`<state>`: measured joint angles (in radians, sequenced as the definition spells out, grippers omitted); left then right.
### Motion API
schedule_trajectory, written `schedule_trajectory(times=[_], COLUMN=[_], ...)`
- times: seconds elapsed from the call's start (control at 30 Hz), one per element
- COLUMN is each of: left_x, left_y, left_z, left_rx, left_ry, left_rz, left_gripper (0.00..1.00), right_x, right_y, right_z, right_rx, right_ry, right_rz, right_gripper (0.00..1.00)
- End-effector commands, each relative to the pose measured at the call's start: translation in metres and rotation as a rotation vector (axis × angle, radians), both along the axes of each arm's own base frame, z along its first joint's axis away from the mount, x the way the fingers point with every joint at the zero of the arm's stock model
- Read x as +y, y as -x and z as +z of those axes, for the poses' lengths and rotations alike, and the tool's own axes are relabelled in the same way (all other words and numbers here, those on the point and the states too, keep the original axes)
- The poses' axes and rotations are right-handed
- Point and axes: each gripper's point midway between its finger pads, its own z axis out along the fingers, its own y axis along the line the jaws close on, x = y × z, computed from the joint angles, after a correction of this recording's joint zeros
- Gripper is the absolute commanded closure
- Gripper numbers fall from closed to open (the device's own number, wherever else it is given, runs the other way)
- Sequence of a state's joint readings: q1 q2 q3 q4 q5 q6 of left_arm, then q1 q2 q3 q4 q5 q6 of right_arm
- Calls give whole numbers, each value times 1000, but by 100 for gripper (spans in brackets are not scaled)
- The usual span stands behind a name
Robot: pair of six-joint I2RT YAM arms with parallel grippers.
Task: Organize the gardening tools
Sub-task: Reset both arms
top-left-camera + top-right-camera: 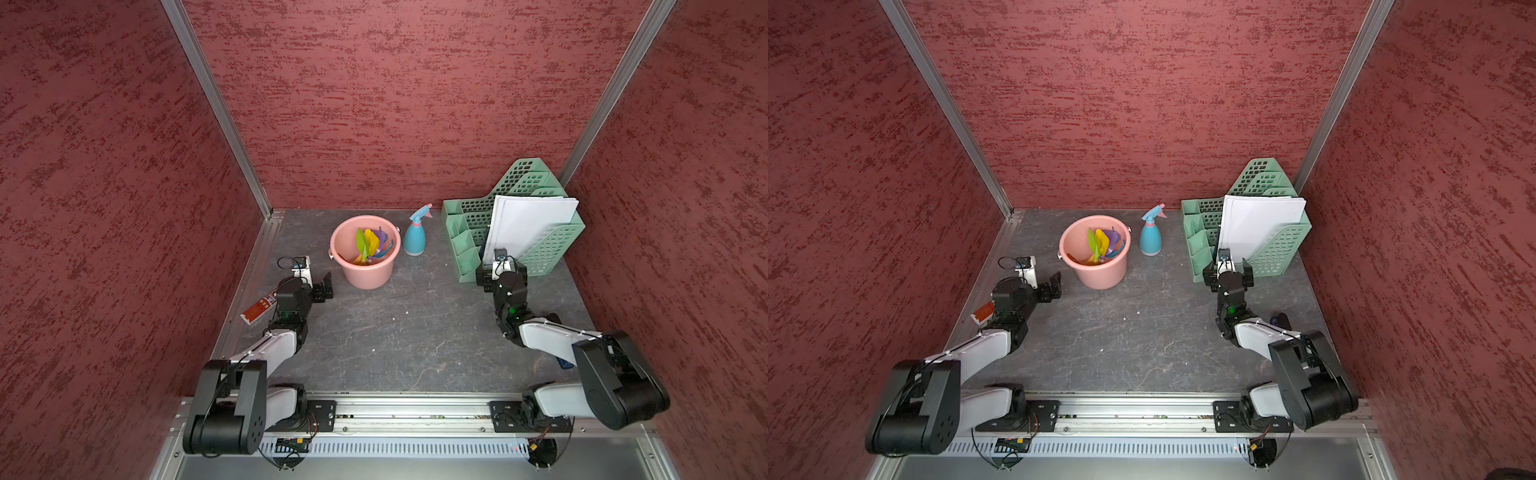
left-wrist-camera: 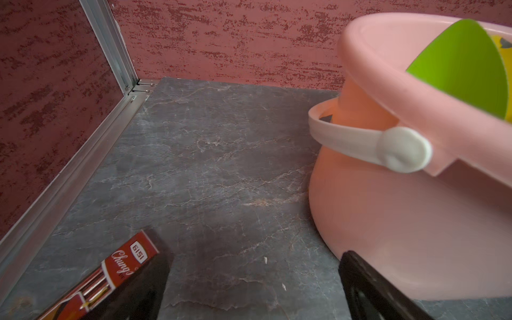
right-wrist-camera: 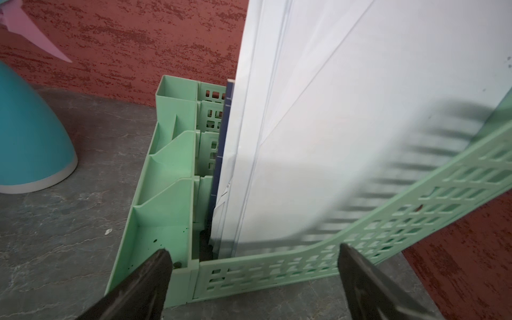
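Several gardening tools stand in a pink bucket (image 1: pixel 365 272) (image 1: pixel 1100 274) at the back middle: a green trowel (image 1: pixel 360 241) (image 2: pixel 465 66), a yellow scoop (image 1: pixel 371 240), a purple scoop (image 1: pixel 382 236) and a blue fork (image 1: pixel 387 251). To the right of the bucket a light-blue spray bottle (image 1: pixel 414 235) (image 1: pixel 1150 237) (image 3: pixel 27 133) stands upright on the table. My left gripper (image 1: pixel 325 286) (image 1: pixel 1052 286) (image 2: pixel 255 291) is open and empty, low beside the bucket's left wall. My right gripper (image 1: pixel 500 274) (image 1: pixel 1227 272) (image 3: pixel 252 277) is open and empty in front of the green organizer.
A green mesh desk organizer (image 1: pixel 465 249) (image 3: pixel 166 194) holding white papers (image 1: pixel 532 224) (image 3: pixel 360 110) fills the back right corner. A flat red packet (image 1: pixel 259 309) (image 2: pixel 110 277) lies by the left wall under my left wrist. A dark blue object (image 1: pixel 565 364) peeks out under the right arm.
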<state>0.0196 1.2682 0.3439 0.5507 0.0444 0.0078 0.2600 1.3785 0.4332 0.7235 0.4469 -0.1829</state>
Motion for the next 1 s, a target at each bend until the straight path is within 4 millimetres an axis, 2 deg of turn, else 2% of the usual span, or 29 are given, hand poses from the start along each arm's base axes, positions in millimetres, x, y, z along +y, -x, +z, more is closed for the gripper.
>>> schedule_trajectory(times=[0.0,0.07,0.17,0.33,0.47,0.6,0.67,0.7,0.77,0.97], left_x=[2,4,8,2,-3,-3,-3,-3,-3,-3], left_y=[-18,-24,-29,-34,-34,-34,-34,-34,-34,-35], left_z=[25,25,14,2,-2,-3,-2,-2,-2,-2], left_rx=[-122,-137,-125,-109,-111,-111,-112,-112,-113,-112], left_ry=[35,47,62,39,16,17,16,15,17,13], left_rz=[-35,-45,-38,-52,-61,-61,-60,-60,-60,-58], left_gripper=[0,0,0,0,0,0,0,0,0,0], right_x=[-3,-10,-12,-19,-24,-21,-15,-8,-3,-5], right_y=[2,8,13,10,18,23,27,28,21,20], right_z=[5,-9,-17,-18,-16,-17,-17,-24,-28,-29], right_rx=[-62,-100,-125,-115,-163,-173,-194,-183,-168,-157], right_ry=[-51,-89,-101,-134,-142,-141,-138,-130,-117,-122], right_rz=[20,23,31,18,2,25,68,109,132,125], right_gripper=[2,2,2,2,2,2,2,2,2,1])
